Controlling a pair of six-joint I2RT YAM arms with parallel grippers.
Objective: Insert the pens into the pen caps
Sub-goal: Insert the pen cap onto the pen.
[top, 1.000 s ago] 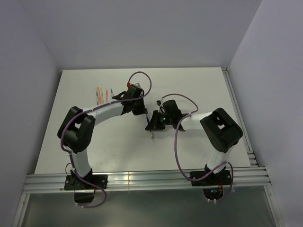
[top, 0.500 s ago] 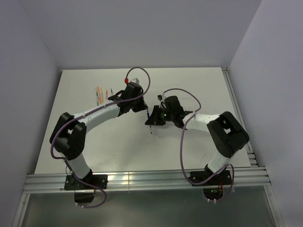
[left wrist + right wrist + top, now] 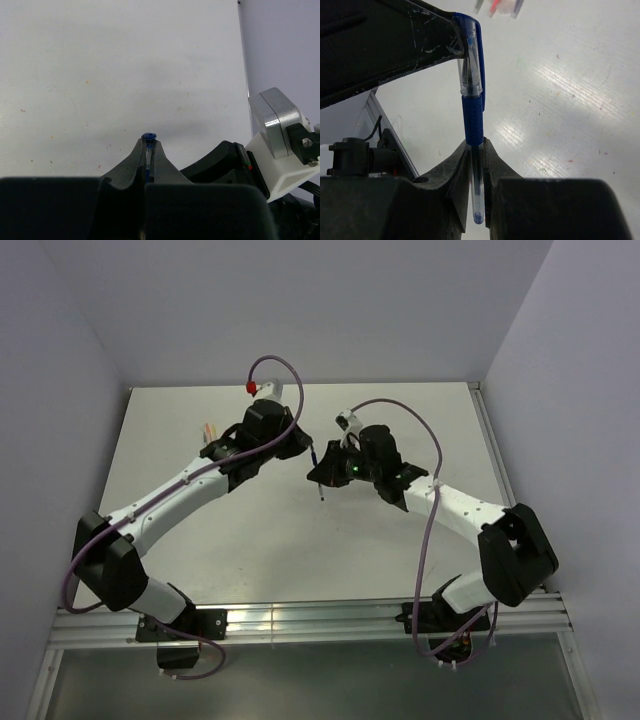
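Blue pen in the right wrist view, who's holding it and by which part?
The right hand grips the blue pen by its clear barrel; the left hand pinches the cap.

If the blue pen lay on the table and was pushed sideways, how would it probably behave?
The blue pen is thin and round, so it would probably roll, though the clip on its cap may stop it. It looks stiff: it runs straight between the right gripper and the left gripper. Smooth plastic, so possibly slippery.
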